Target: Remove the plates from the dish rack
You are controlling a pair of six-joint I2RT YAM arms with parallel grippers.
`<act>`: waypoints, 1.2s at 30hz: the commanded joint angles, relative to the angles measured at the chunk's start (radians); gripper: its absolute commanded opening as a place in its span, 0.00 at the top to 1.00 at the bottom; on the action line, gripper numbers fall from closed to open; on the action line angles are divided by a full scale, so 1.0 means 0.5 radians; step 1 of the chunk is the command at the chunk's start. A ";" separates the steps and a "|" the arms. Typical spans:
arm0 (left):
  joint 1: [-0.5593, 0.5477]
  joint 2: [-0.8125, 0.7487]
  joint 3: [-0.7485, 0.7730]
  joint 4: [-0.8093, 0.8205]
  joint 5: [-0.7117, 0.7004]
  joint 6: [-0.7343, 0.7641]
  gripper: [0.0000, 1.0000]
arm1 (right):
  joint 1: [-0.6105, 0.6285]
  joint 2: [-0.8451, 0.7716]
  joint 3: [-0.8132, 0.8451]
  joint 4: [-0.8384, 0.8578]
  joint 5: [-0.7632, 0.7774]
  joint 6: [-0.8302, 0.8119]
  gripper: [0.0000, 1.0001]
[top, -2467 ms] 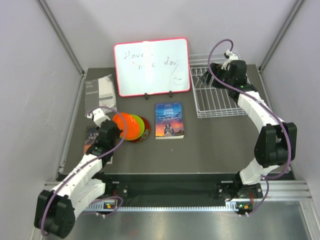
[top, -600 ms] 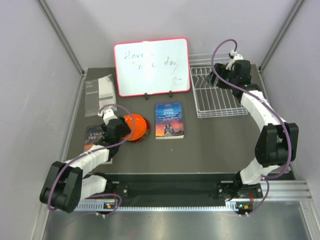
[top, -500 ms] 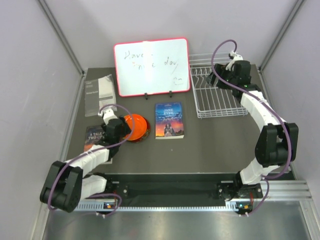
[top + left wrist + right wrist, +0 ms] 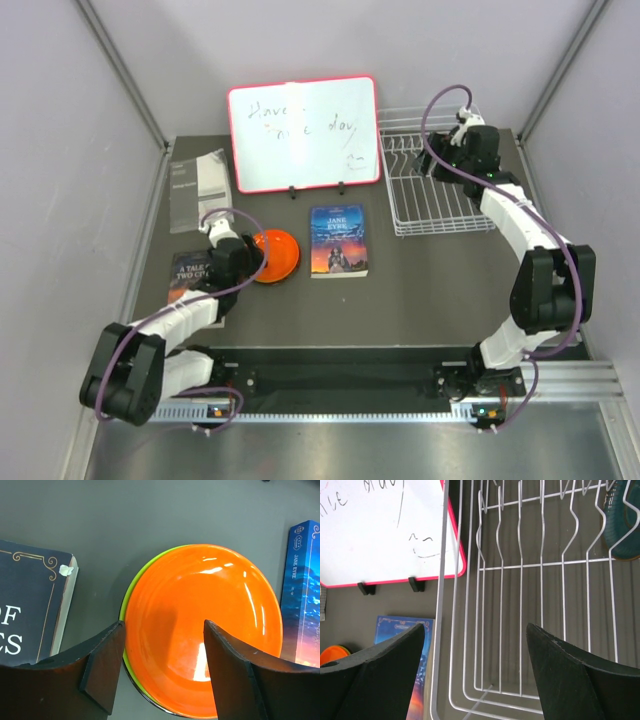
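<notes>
An orange plate (image 4: 200, 630) tops a stack on the table, with a lime green plate (image 4: 128, 597) showing as a rim under it and a dark rim beneath that. My left gripper (image 4: 164, 630) hovers open over the stack's near-left part, holding nothing. From above, the orange plate (image 4: 276, 254) lies just right of the left gripper (image 4: 252, 262). My right gripper (image 4: 476, 630) stands open above the white wire dish rack (image 4: 520, 570). A dark teal plate (image 4: 625, 527) stands in the rack's far right corner. In the top view the right gripper (image 4: 435, 165) hangs over the dish rack (image 4: 432, 205).
A red-framed whiteboard (image 4: 302, 133) stands at the back, left of the rack. A blue paperback (image 4: 338, 240) lies right of the plate stack, a dark book (image 4: 188, 275) lies left of it, and a grey pamphlet (image 4: 196, 185) lies farther back. Grey walls close in both sides.
The fanned-out plates now sit as one tidy stack with the orange plate on top. My left arm has swung in low beside it. The right gripper has barely shifted over the rack.
</notes>
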 commanded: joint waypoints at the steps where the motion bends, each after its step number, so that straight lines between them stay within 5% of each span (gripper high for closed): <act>1: 0.003 -0.104 -0.004 -0.004 0.014 -0.042 0.32 | -0.031 -0.081 0.094 0.043 0.136 -0.068 0.17; 5: 0.003 -0.197 0.100 -0.081 0.023 0.032 0.26 | -0.031 -0.023 0.314 -0.052 0.421 -0.160 0.17; 8: 0.003 -0.234 0.238 -0.151 0.118 0.117 0.12 | -0.031 0.103 0.507 -0.110 0.734 -0.267 0.17; 12: 0.003 -0.215 0.391 -0.072 0.455 0.222 0.01 | -0.052 0.348 0.731 -0.101 1.050 -0.406 0.16; 16: 0.003 -0.169 0.517 -0.005 1.031 0.271 0.01 | -0.120 0.698 1.102 -0.202 1.069 -0.467 0.17; 20: 0.003 -0.142 0.560 0.075 1.259 0.268 0.01 | -0.172 0.855 1.250 -0.199 1.035 -0.510 0.19; 36: 0.003 -0.093 0.484 0.131 1.205 0.225 0.01 | -0.331 1.091 1.303 -0.215 0.670 -0.489 0.40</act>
